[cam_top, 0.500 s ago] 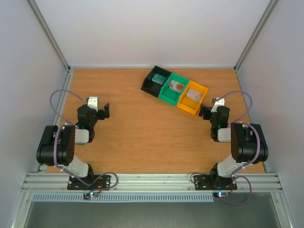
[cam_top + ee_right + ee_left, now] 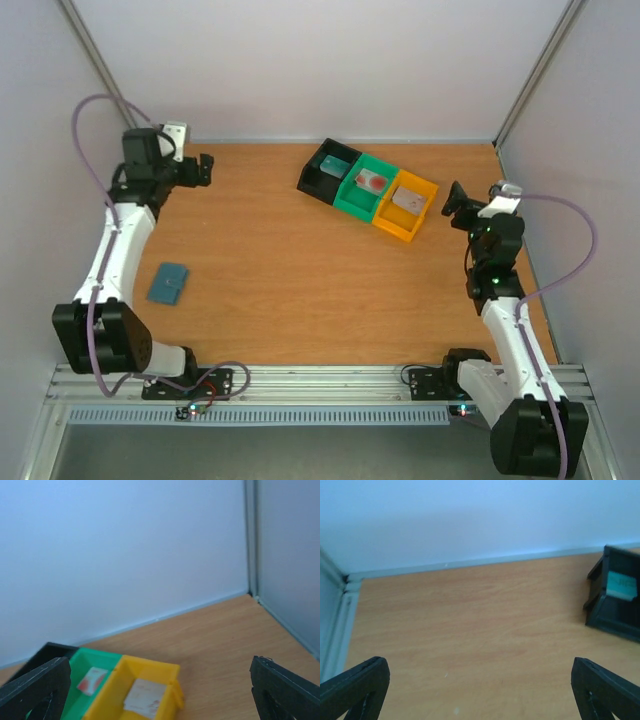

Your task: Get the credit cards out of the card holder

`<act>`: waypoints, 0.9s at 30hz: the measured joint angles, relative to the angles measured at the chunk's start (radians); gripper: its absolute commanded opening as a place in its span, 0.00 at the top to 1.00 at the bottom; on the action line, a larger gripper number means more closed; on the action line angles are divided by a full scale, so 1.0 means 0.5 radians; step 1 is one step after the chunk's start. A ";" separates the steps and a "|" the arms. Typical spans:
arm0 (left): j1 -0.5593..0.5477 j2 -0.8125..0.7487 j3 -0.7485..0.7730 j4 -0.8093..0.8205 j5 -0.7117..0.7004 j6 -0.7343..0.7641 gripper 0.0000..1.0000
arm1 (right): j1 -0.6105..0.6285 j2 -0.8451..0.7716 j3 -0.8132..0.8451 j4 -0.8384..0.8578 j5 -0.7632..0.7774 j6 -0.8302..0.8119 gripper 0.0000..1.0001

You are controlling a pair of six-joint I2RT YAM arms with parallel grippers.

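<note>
The card holder (image 2: 168,283), a teal-blue soft wallet, lies folded shut on the left of the table, so its inside is hidden. My left gripper (image 2: 203,168) (image 2: 480,692) is far beyond the holder near the back left corner, open and empty. My right gripper (image 2: 453,199) (image 2: 160,692) hangs open and empty just right of the orange bin (image 2: 405,206) (image 2: 145,680). One small card lies in each bin: a pale teal card (image 2: 333,166) (image 2: 621,585), a white and red card (image 2: 372,182) (image 2: 91,679) and a pale card (image 2: 405,199) (image 2: 145,698).
Black bin (image 2: 326,170) (image 2: 616,605), green bin (image 2: 362,186) (image 2: 97,665) and the orange bin stand in a slanted row at the back centre. White walls close the back and sides. Metal posts rise at both back corners.
Both arms have unfolded from low poses near their bases and now reach toward the back. The left arm's move has uncovered the card holder on the table.
</note>
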 measured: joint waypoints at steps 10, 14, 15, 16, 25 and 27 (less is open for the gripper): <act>0.797 0.129 0.210 -1.446 0.003 0.544 0.14 | 0.040 0.089 0.806 -1.156 -0.592 0.115 0.02; 0.929 0.322 0.011 -1.564 -0.011 0.690 0.23 | 0.190 0.223 0.922 -1.392 -0.730 0.117 0.02; 0.951 0.385 -0.014 -1.579 -0.017 0.721 0.26 | 0.248 0.246 0.932 -1.438 -0.742 0.117 0.01; 0.965 0.436 -0.024 -1.582 -0.018 0.737 0.28 | 0.303 0.259 0.934 -1.478 -0.743 0.115 0.01; 1.017 0.715 -0.024 -1.524 -0.037 0.819 0.34 | 0.824 0.419 1.025 -1.690 -0.555 0.070 0.02; 1.016 0.783 -0.024 -1.505 -0.039 0.826 0.35 | 0.897 0.460 1.077 -1.720 -0.547 0.077 0.02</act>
